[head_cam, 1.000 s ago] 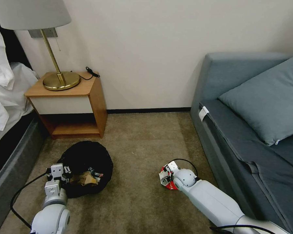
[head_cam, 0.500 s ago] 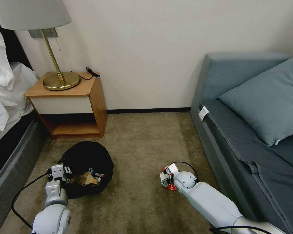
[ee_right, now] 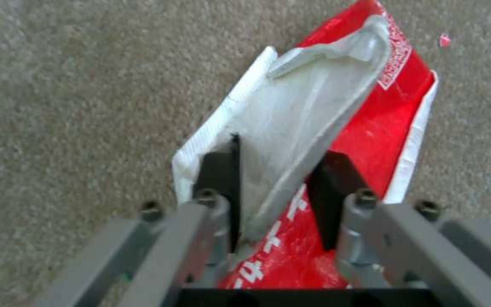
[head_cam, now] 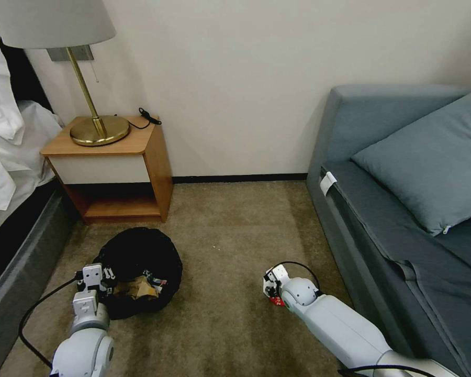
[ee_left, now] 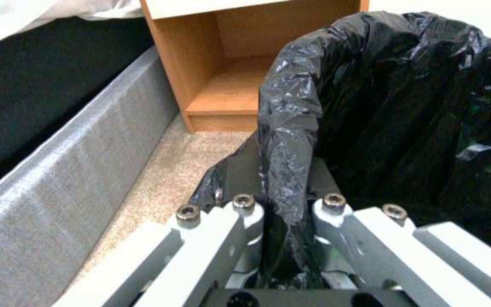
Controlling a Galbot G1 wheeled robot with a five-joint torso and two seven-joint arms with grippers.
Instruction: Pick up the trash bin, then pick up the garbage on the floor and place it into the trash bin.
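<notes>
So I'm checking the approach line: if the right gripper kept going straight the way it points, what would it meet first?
The red-and-white packet: the right gripper already straddles its raised edge, fingers apart on either side. Straight beyond lies carpet, though depth is hard to judge.

A brass lamp (head_cam: 91, 120) stands on a wooden nightstand (head_cam: 115, 170) beside a bed (head_cam: 8, 157); a grey sofa (head_cam: 403, 230) carries a cushion (head_cam: 434, 162); the floor is carpet (head_cam: 230, 235).

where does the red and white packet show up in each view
Head view: red-and-white packet on the carpet, lower centre-right, under the right claw.
Left wrist view: not in it.
Right wrist view: packet centre, a raised fold between the claw's fingers.
Shared landmark: the carpet.
</notes>
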